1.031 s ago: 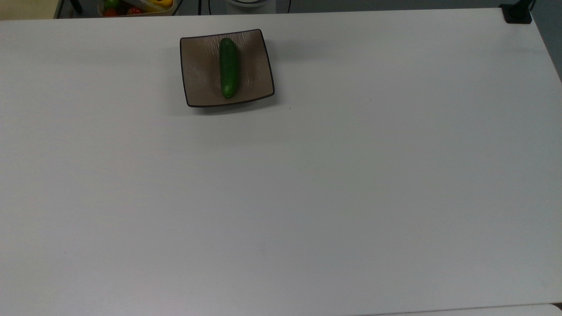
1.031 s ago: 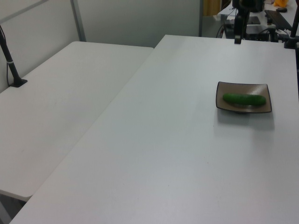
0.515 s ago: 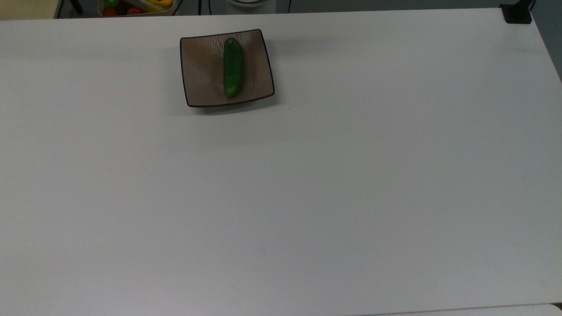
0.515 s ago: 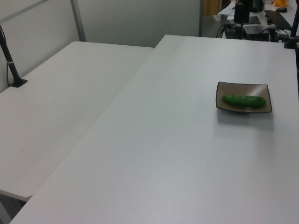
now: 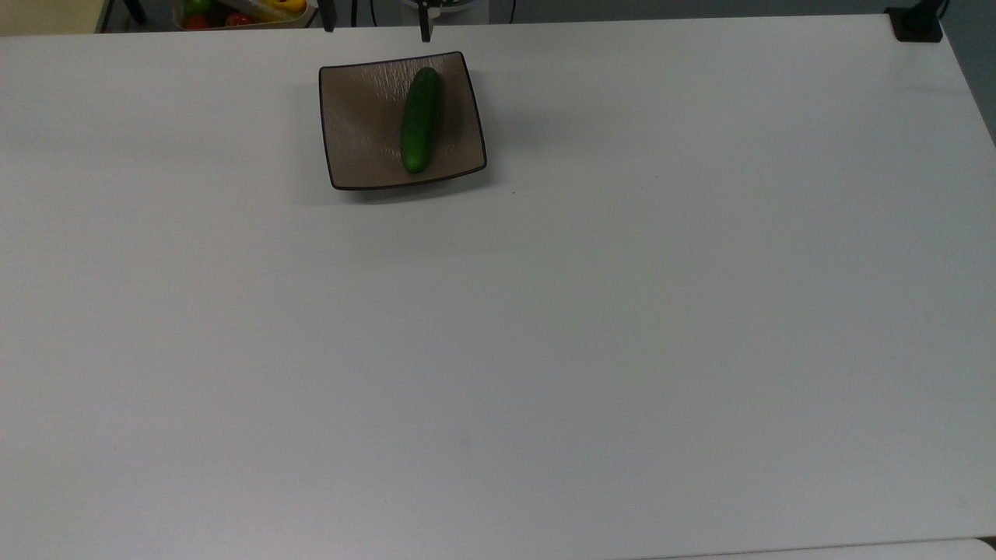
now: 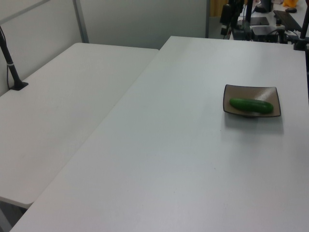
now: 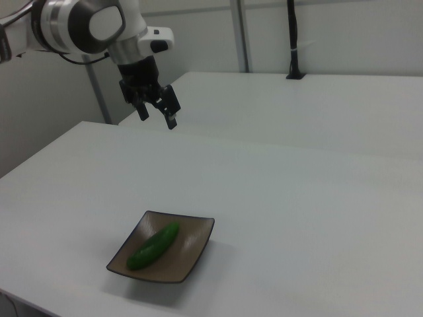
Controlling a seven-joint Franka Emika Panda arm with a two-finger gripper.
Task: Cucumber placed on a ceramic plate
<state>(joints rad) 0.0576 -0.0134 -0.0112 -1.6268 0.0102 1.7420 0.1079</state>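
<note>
The dark green cucumber [image 5: 420, 119] lies along the taupe square ceramic plate [image 5: 358, 124], slightly tilted and right of the plate's middle in the top view. The left view has the cucumber [image 6: 251, 105] lying across the plate [image 6: 263, 93], and in the right view the cucumber [image 7: 153, 246] rests diagonally in the plate [image 7: 188, 247]. My gripper [image 7: 156, 119] hangs open and empty, well above the table and behind the plate in the right view. Its two dark fingertips [image 5: 426, 33] poke in at the top view's upper edge, just beyond the plate.
A container of coloured toy produce [image 5: 241, 12] sits past the table's far edge at the top view's upper left. A black clamp [image 5: 917, 23] holds the far right corner. A second white table [image 6: 63, 96] adjoins on the left view's left.
The cucumber has rolled a little toward the top view's right and now lies slightly tilted. The gripper's fingertips have come into sight at the top view's upper edge.
</note>
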